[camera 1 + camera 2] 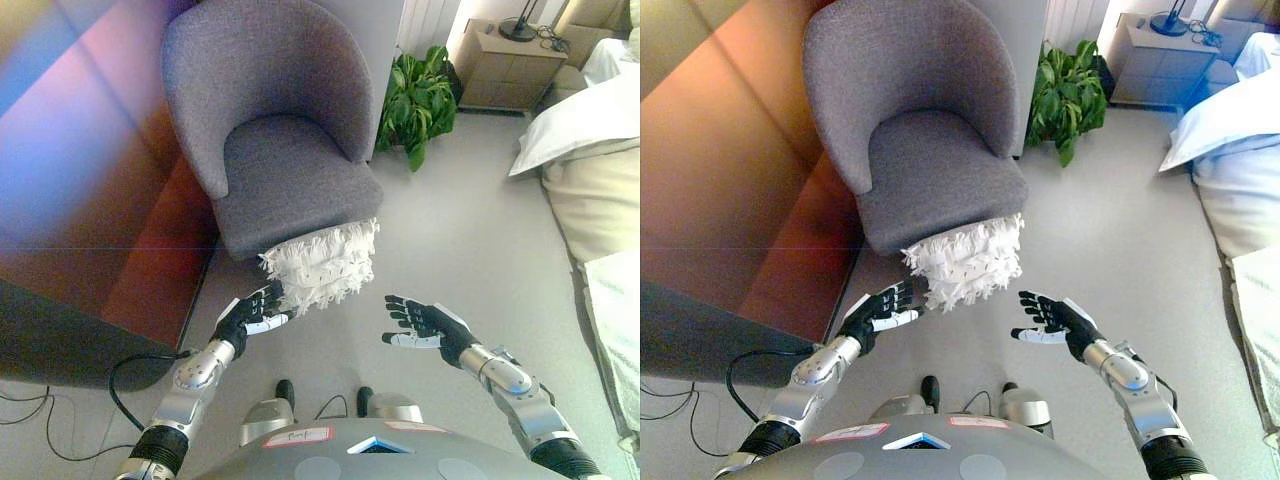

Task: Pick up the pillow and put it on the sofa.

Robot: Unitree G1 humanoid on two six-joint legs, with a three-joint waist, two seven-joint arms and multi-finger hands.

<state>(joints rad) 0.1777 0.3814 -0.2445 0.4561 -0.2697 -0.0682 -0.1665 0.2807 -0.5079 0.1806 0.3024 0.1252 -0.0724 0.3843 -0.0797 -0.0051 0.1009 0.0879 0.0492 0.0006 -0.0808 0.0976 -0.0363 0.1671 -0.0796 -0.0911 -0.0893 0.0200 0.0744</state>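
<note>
I am holding both hands open below the fringed white pillow [322, 265], my left hand [250, 316] just short of its lower left corner, my right hand [425, 325] lying apart to its right.

The pillow [325, 266] covers the front edge of the grey chair [290, 175], and whatever supports its underside is out of sight. The left hand [250, 312] is just short of the fringe. The bed [600, 160] and nightstand [512, 62] run off the edge.
</note>
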